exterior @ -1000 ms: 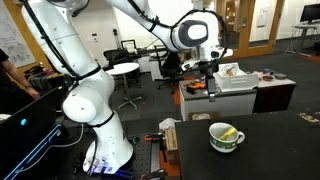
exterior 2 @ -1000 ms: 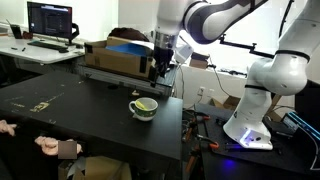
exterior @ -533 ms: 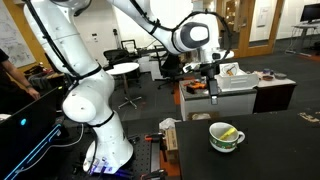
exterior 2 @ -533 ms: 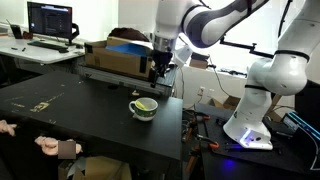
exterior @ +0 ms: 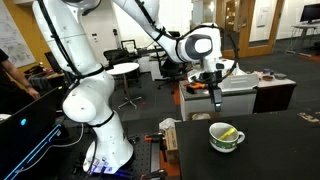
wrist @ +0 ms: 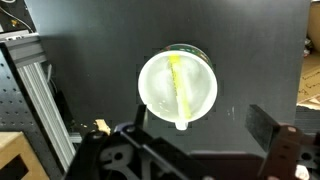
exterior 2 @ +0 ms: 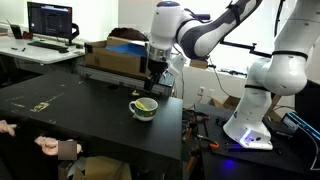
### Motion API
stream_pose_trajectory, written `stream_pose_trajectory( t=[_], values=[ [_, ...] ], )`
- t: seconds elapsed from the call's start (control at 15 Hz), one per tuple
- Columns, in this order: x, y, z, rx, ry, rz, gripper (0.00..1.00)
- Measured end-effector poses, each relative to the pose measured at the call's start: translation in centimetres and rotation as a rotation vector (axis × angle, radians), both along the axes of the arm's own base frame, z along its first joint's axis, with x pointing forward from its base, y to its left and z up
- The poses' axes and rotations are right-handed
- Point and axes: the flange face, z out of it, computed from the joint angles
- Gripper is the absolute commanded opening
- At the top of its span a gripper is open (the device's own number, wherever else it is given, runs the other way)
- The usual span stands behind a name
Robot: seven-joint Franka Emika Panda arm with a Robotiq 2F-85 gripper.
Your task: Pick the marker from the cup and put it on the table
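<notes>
Spreading wide and empty in the wrist view, the claw (wrist: 203,122) hangs over the cup (wrist: 155,88) holding the marker (wrist: 180,85).

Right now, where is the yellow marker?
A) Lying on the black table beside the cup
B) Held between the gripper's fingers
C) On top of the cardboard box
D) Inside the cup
D: in the wrist view the marker lies slanted inside the cup, while the gripper hangs open above it and holds nothing.
</notes>
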Motion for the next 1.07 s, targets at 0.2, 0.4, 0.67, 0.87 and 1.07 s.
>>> stream_pose_trajectory(
  t=[0.2,0.4,0.67,0.87,1.07],
  values=[
    [0.1,-0.2,-1.6,0.008,0.021,0.0,1.0],
    [0.0,-0.6,-3.1,0.007,0.052,-0.008,1.0],
    [-0.2,-1.3,-4.5,0.005,0.079,-0.018,1.0],
    [-0.1,-1.9,-5.2,0.009,0.073,-0.02,1.0],
    [0.0,-2.6,-6.1,0.007,0.056,-0.002,1.0]
  ],
)
